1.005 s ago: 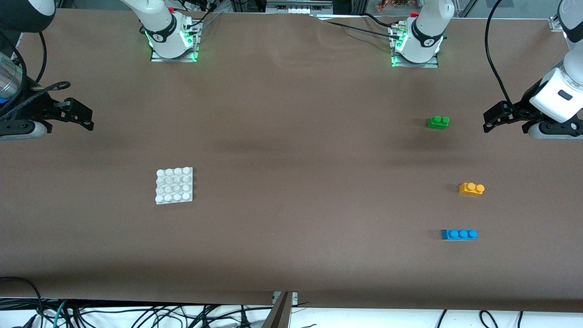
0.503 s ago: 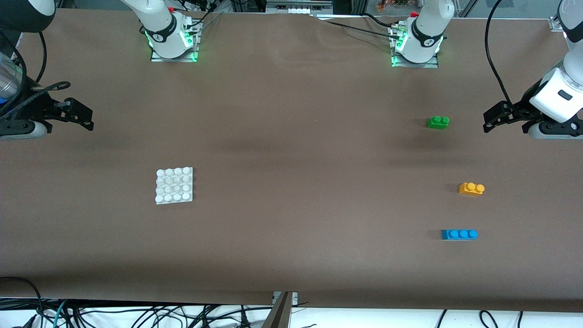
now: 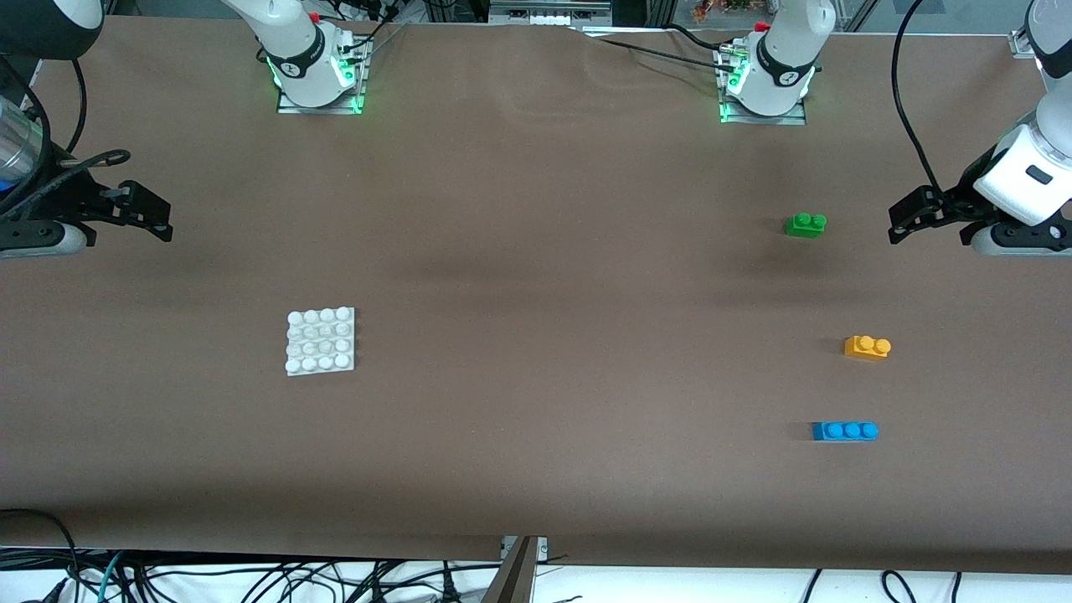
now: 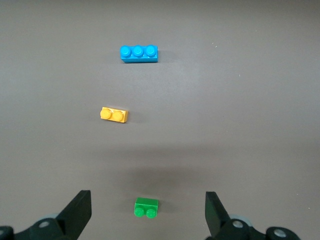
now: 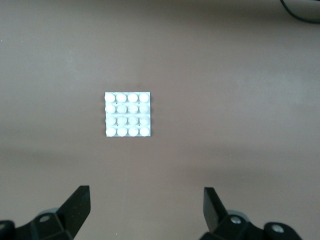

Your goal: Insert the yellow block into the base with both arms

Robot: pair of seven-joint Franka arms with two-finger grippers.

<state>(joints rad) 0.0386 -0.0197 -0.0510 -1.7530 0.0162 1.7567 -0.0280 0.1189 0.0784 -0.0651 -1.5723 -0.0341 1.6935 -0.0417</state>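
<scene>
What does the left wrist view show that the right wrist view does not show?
Only the left wrist view shows the small yellow plastic block, the green two-stud brick and the longer blue three-stud brick, with the open left gripper over the table. Only the right wrist view shows the flat white studded base and the open right gripper. Both show the brown table cover.

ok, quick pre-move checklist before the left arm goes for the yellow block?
1. Left gripper jaws open, nothing held: ok.
2. Right gripper jaws open, nothing held: ok.
3. Yellow block studs up, free on the table, apart from the green brick and the blue brick: ok.
4. Base flat, studs bare: ok.
5. Left gripper over the yellow block: not ok, it sits near the green brick.
6. Base fixed to the table: cannot tell.
</scene>
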